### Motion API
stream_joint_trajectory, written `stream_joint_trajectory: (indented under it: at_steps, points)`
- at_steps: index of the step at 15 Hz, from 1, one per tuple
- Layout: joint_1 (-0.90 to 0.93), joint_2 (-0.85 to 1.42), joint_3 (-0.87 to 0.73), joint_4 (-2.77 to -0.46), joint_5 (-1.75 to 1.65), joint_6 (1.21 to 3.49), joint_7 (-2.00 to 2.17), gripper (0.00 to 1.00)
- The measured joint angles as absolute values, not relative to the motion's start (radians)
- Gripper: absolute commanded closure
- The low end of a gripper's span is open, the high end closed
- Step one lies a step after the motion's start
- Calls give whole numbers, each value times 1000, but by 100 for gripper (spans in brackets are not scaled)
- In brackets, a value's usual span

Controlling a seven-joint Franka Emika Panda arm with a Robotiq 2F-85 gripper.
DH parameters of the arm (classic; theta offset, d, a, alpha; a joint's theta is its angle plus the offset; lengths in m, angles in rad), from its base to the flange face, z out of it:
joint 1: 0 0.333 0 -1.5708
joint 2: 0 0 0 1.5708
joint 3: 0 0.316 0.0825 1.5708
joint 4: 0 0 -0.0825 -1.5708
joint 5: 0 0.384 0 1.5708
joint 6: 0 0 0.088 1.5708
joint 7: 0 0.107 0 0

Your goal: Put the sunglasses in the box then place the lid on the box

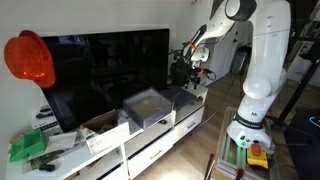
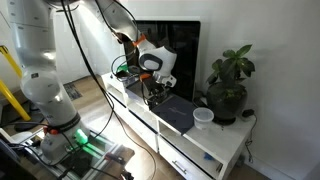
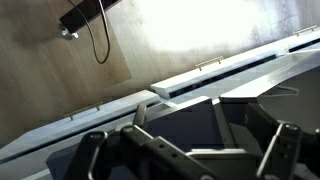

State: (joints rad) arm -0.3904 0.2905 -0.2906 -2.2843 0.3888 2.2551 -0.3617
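Fingers point(image 3: 94, 152) of the gripper point(image 3: 190, 142) stand wide apart in the wrist view, holding nothing, their base cut off by the bottom edge and the dark lid point(image 3: 190, 125) showing between them. In an exterior view the box point(image 1: 148, 104) sits uncovered on the white cabinet point(image 1: 150, 142) before the TV point(image 1: 105, 70), with the lid just beside it, under the gripper. The sunglasses cannot be made out in any view.

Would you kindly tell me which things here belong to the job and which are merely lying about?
Job: shallow pale grey square box; flat dark grey square lid; gripper. Sunglasses not made out.
Lying about: black TV screen; orange-red rounded object; leafy green potted plant; small white cup.
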Motion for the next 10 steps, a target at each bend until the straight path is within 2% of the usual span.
stream_joint_trajectory:
  at_steps: [6, 10]
  points:
    - [-552, 501, -288, -2168, 471, 2268, -377, 0]
    - [-708, 660, -218, -2054, 592, 2261, -389, 0]
